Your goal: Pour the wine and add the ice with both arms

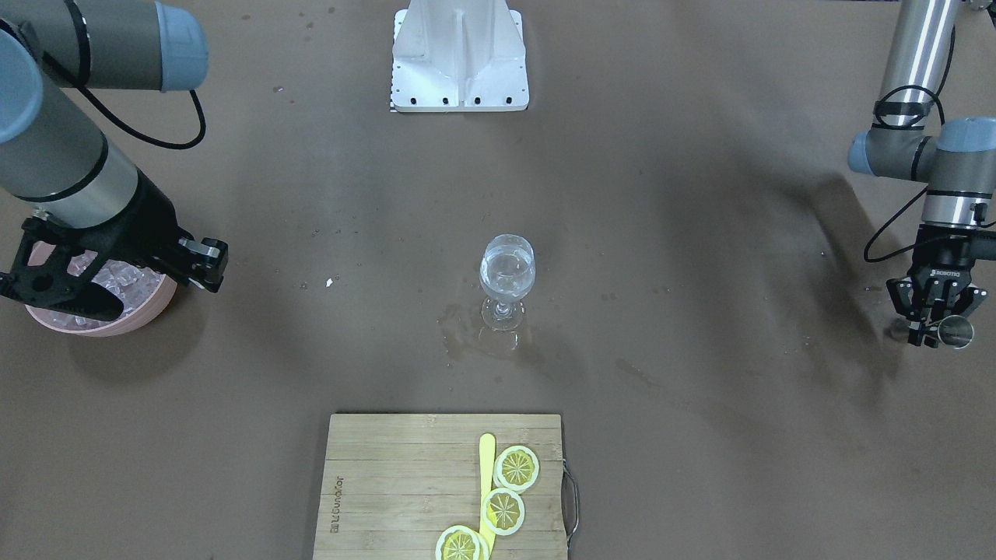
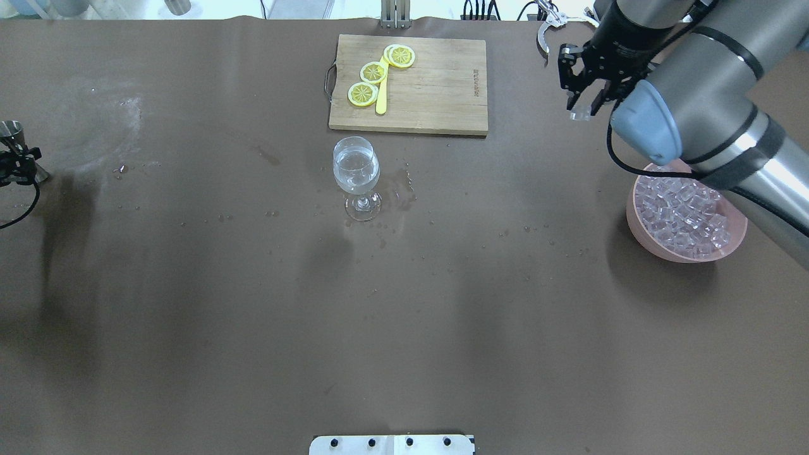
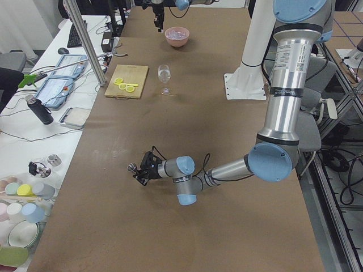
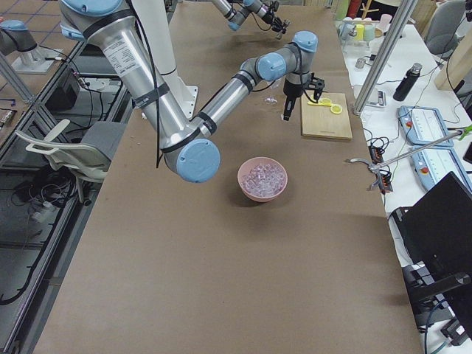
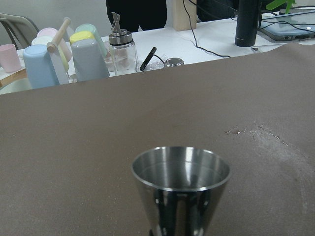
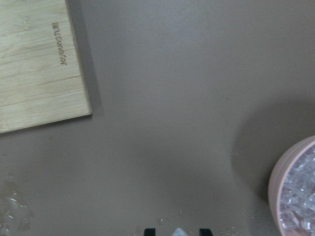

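Observation:
A stemmed wine glass [image 1: 507, 272] [image 2: 356, 170] stands mid-table with a little clear wine in it. A pink bowl [image 2: 634, 208] [image 1: 152, 309] heaped with ice cubes [image 2: 686, 212] sits on the robot's right. My right gripper [image 2: 581, 104] [image 6: 178, 231] is raised above the table between the bowl and the cutting board. It is shut on one ice cube [image 2: 580, 114]. My left gripper [image 1: 938, 320] [image 2: 18, 163] is over the table's left half. It is shut on a steel jigger [image 1: 955, 331] [image 5: 181, 189] held tilted.
A wooden cutting board [image 2: 442, 82] [image 1: 397, 482] with three lemon slices [image 2: 373, 72] and a yellow stick lies beyond the glass. Wet patches surround the glass foot [image 2: 398, 189]. The white base block [image 1: 459, 54] is at the robot's side.

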